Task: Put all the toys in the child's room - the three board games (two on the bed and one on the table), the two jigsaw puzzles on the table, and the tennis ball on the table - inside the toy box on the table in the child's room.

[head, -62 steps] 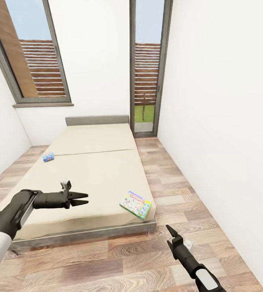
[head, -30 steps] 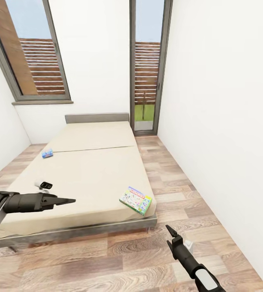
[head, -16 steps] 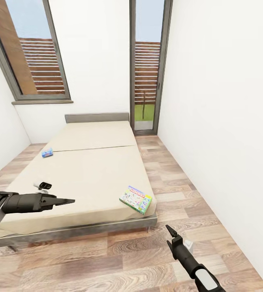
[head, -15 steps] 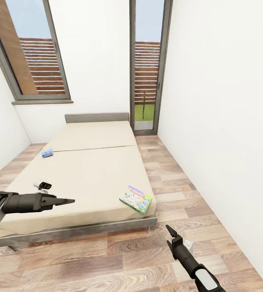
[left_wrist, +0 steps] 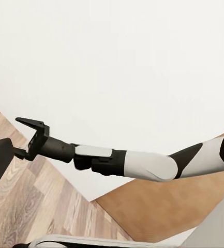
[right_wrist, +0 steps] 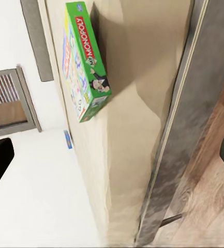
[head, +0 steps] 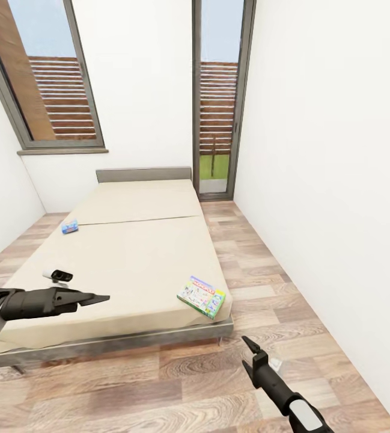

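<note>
The right gripper (head: 247, 350) is closest, low over the wood floor (head: 158, 391) just in front of the bed (head: 128, 264). Its two fingers are held a little apart and it holds nothing. In the left wrist view the same right gripper (left_wrist: 30, 135) shows at the end of its long black and white arm, in front of a white wall. The left gripper (head: 95, 297) reaches in from the left side, over the near part of the bed. Its fingers are wide apart, though in the head view they look like one sharp point, and nothing is between them. A bit farther on, a green-and-white game box (head: 201, 296) lies flat on the bed, near the front corner on the right side. The right wrist view shows this box (right_wrist: 86, 62) with the word MONOPOLY on its green edge. Much farther back, a small blue game box (head: 70, 226) lies by the left edge of the bed. Behind the bed are a big window (head: 44, 78) and a tall glass door (head: 216, 102).
</note>
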Motion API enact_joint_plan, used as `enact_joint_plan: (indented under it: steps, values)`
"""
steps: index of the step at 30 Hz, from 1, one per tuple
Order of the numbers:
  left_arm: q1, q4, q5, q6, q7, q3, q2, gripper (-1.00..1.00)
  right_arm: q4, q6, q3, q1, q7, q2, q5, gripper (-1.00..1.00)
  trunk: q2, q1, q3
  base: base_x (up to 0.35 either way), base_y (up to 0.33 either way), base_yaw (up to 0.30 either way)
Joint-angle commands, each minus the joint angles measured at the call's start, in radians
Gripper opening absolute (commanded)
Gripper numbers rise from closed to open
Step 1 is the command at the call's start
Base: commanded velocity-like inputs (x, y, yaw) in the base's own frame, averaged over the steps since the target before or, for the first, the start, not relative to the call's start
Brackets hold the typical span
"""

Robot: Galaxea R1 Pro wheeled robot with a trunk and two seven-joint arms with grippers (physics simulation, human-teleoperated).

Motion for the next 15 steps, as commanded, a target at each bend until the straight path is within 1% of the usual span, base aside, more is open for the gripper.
enact_joint_plan:
  steps: [1, 5, 10, 15]
  values:
    - [0.000, 0.000, 0.006, 0.011, -0.004, -0.002, 0.001, 1.00, -0.001, 0.032, -0.004, 0.000, 0.001, 0.001, -0.006, 1.00, 0.000, 0.000, -0.001, 0.048, 0.000, 0.000]
    - [0.004, 0.000, 0.013, 0.011, -0.004, -0.002, 0.000, 1.00, -0.001, 0.064, -0.005, 0.000, 0.002, 0.004, -0.006, 1.00, 0.000, 0.000, -0.001, 0.024, 0.000, 0.000]
    - [0.010, -0.001, 0.015, 0.011, -0.004, -0.001, 0.000, 1.00, -0.002, 0.072, -0.005, 0.000, 0.002, 0.005, -0.010, 1.00, 0.000, 0.000, -0.001, 0.016, 0.000, 0.000]
    - [0.013, -0.001, 0.016, 0.011, -0.004, 0.000, 0.000, 1.00, -0.003, 0.074, -0.005, 0.000, 0.003, 0.005, -0.027, 1.00, 0.000, 0.000, -0.001, 0.094, 0.018, 0.000]
